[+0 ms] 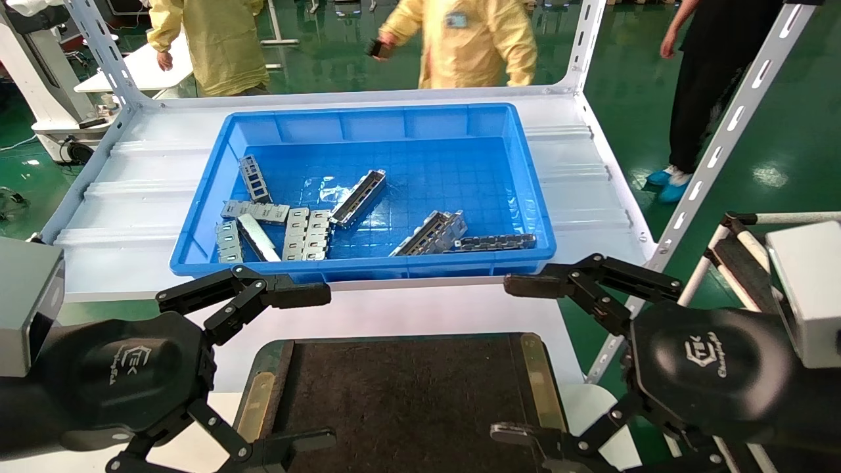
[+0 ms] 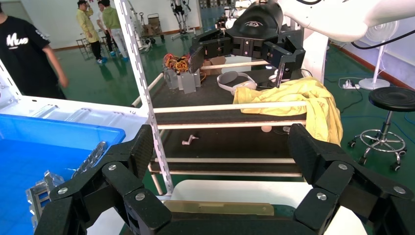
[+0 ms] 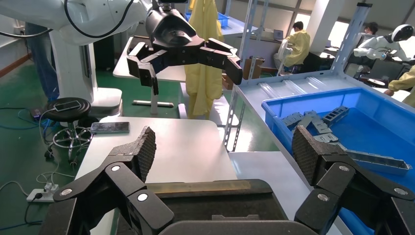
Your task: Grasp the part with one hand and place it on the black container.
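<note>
Both grippers, left and right, are hovering jaws-apart and empty flanking the black container, leaving the part in the blue bin reachable.

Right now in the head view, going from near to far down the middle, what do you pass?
Black container → bare white shelf → blue bin holding the metal parts → two people in yellow coats.

The silver part lies slanted in the bin; the black container sits flat, bare.
</note>
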Controlling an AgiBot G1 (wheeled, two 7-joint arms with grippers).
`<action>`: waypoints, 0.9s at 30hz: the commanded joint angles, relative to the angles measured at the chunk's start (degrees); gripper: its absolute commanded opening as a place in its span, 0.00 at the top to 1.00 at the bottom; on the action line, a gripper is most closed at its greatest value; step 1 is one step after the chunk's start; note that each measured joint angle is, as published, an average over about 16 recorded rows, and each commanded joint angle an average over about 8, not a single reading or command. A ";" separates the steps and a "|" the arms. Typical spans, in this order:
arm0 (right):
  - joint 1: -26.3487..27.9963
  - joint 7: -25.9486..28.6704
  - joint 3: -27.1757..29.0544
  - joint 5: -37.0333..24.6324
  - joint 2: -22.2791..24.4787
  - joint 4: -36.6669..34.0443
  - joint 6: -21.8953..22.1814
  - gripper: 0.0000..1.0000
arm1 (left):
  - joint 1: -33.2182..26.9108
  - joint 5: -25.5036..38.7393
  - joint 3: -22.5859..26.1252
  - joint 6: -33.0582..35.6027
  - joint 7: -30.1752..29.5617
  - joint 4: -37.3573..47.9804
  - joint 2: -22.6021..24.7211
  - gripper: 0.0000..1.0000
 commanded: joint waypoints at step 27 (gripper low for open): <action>0.00 0.00 0.00 0.00 0.00 0.00 0.00 0.00 | 0.00 0.00 0.00 0.00 0.00 0.00 0.00 0.00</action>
